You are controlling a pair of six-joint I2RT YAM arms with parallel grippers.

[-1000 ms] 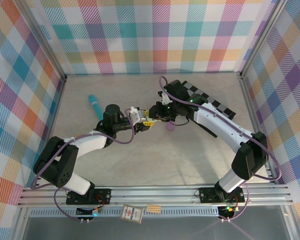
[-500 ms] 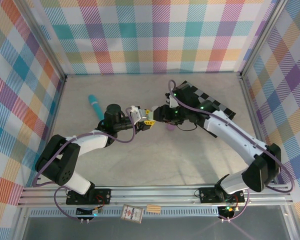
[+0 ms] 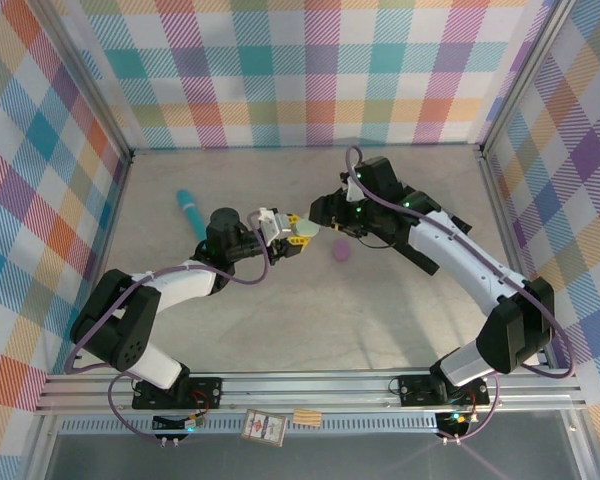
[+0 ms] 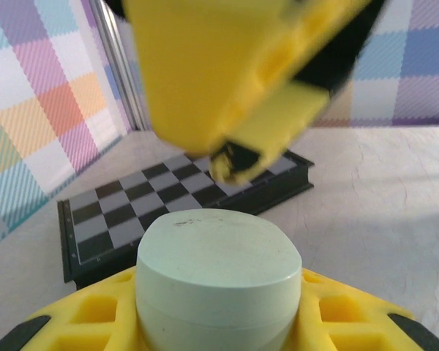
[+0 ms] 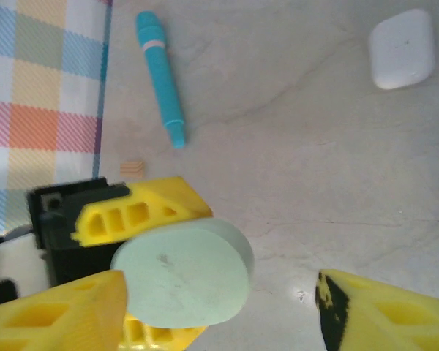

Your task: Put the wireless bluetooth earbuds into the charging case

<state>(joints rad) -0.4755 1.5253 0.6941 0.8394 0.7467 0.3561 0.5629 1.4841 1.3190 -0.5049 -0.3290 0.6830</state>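
Observation:
The mint green charging case point(image 5: 181, 274) has its lid closed and is held well above the table. My left gripper point(image 3: 292, 232) is shut on it, its yellow fingers point(image 5: 135, 212) on either side. In the left wrist view the case point(image 4: 218, 270) sits between those fingers point(image 4: 351, 314). My right gripper point(image 3: 320, 220) faces the case from the right with its jaws open around it and nothing gripped; one of its fingers point(image 4: 227, 73) hangs blurred above the case. The earbuds are out of view.
A lilac case point(image 3: 341, 252) lies on the table just right of the grippers. A white case point(image 5: 401, 48) lies farther off. A teal pen point(image 3: 190, 213) lies at the left, and a folded chessboard point(image 4: 183, 197) lies under the right arm. Checked walls enclose the table.
My right gripper has opened and drawn back slightly from the mint case, and its arm has swung further back. My left gripper still holds the case, nudged a little toward the far side.

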